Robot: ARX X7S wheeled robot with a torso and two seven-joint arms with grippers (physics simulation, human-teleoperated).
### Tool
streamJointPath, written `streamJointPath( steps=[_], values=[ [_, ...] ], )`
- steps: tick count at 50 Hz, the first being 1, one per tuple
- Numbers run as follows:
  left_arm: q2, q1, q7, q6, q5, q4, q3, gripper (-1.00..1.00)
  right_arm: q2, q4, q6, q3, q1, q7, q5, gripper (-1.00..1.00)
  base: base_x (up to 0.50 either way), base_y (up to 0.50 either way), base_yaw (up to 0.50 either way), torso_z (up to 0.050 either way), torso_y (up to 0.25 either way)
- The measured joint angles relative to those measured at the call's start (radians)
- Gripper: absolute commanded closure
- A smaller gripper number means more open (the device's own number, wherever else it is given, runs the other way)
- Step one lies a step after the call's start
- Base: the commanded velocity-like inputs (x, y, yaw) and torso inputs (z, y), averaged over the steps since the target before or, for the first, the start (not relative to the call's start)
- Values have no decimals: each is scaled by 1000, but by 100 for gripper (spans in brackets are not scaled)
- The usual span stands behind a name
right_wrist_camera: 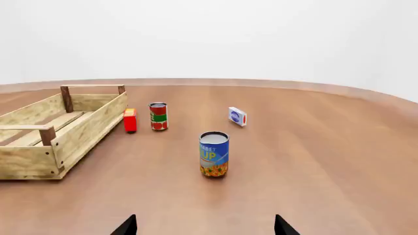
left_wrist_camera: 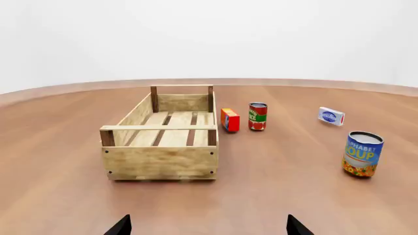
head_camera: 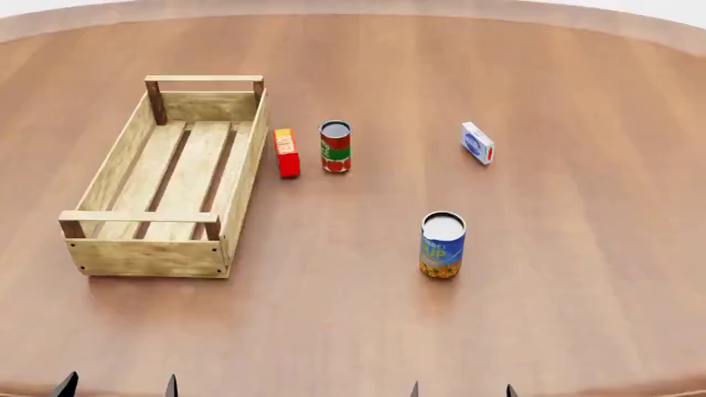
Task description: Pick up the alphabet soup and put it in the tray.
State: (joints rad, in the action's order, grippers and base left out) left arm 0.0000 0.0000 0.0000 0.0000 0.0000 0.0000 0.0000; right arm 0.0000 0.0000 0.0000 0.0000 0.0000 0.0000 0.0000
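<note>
Left wrist view: the left tool (left_wrist_camera: 209, 227) shows only two dark fingertips spread wide, holding nothing; the light wooden slatted tray (left_wrist_camera: 160, 161) sits straight ahead

Head view: the blue-and-yellow alphabet soup can (head_camera: 442, 245) stands upright on the brown wooden surface (head_camera: 574, 273), right of the tray and nearer than the red-and-green can (head_camera: 336, 146)

Right wrist view: the right tool (right_wrist_camera: 204, 226) is likewise parted and empty, the soup dead ahead, so I judge this arm best: advance level, straddle the label mid-height, close squarely
</note>
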Motion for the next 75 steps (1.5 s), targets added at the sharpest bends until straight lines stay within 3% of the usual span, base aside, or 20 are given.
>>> streamJointPath(
  steps=[20, 50, 75],
  values=[
    [-41, -2, -42, 24, -37, -13, 51, -100, 47, -9, -14, -54, -1, 44, 26, -100, 132, 349, 0, 0, 0],
    [-87, -2, -95, 38, -64, -16, 107, -100, 92, -18, -11, -111, 0, 81, 63, -100, 332, 470, 0, 0, 0],
    [-111, -7, -123, 39, -92, -20, 138, -100, 116, -14, -17, -143, 3, 97, 101, -100, 500, 79, 0, 0, 0]
  ],
)
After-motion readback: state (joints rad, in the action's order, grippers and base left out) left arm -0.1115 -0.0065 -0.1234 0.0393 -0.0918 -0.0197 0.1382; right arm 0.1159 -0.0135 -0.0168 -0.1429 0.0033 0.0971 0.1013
